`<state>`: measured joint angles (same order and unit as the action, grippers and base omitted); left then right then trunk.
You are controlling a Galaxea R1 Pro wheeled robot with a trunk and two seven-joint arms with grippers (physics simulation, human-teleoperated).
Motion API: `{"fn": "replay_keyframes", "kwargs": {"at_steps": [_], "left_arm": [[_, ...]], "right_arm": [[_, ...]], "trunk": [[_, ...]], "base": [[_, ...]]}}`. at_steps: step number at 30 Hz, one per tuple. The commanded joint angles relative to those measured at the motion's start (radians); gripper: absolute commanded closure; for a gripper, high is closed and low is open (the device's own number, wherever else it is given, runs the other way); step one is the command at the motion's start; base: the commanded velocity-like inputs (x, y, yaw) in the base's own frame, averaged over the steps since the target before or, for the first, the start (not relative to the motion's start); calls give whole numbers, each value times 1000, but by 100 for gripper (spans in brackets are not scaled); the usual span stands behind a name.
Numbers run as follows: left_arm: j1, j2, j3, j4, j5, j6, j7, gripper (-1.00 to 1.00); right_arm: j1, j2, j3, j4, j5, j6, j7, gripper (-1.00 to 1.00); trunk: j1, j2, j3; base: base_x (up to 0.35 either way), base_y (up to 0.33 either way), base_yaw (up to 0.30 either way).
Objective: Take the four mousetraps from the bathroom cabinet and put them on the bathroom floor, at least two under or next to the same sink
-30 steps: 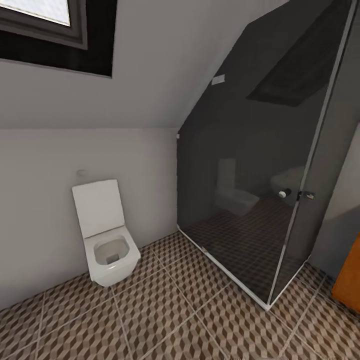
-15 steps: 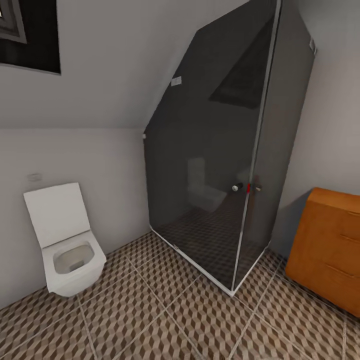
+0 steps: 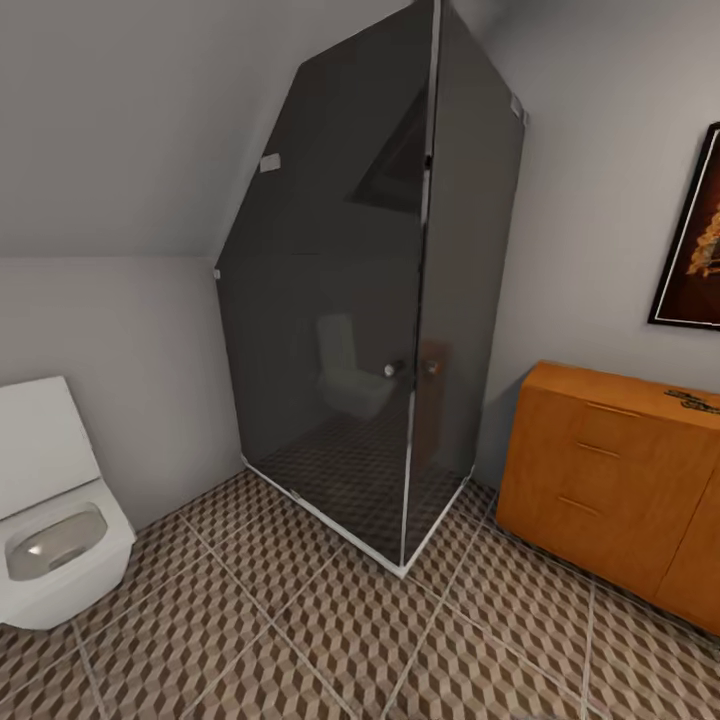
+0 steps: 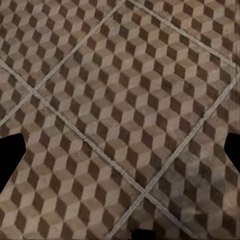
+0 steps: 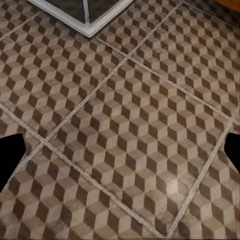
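The orange-brown cabinet (image 3: pixel 610 470) stands against the right wall with its drawer fronts shut. On its flat top near the right edge lie small dark wiry shapes that look like mousetraps (image 3: pixel 692 399), too small to count. The cube-patterned bathroom floor (image 3: pixel 330 640) spreads in front of it. In the left wrist view my left gripper (image 4: pixel 120 155) hangs open over bare tiles, its dark fingertips (image 4: pixel 10 160) wide apart. My right gripper (image 5: pixel 120 152) is open too, above tiles close to the shower's white base (image 5: pixel 87 22). The sink is out of view.
A dark glass shower enclosure (image 3: pixel 370 330) fills the corner between the sloped wall and the cabinet. A white toilet (image 3: pixel 50 530) hangs on the left wall. A framed picture (image 3: pixel 695 240) hangs above the cabinet.
The whole view has swung to the right: the toilet and shower slid leftward, the window left the picture, and the cabinet with the framed picture above it came in at the right.
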<state>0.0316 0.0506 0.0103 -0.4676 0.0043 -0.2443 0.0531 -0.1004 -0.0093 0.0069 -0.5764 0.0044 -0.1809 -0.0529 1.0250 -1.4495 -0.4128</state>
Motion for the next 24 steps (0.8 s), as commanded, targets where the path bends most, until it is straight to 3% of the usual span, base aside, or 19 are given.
{"fn": "replay_keyframes", "kwargs": {"at_steps": [1,9,24], "left_arm": [[1,0,0,-2,0,-1,3,-100],[1,0,0,-2,1,-1,1,-100],[1,0,0,-2,2,0,-2,-100]], "right_arm": [[-1,0,1,1,0,-3,-2,-100],[-1,0,1,1,0,-3,-3,-100],[-1,0,1,1,0,-3,-2,-100]], "trunk": [[0,-1,-1],[0,-1,-1],[0,-1,-1]], "base": [[-8,-175,-292],[-2,-136,-292],[0,-8,-292]]}}
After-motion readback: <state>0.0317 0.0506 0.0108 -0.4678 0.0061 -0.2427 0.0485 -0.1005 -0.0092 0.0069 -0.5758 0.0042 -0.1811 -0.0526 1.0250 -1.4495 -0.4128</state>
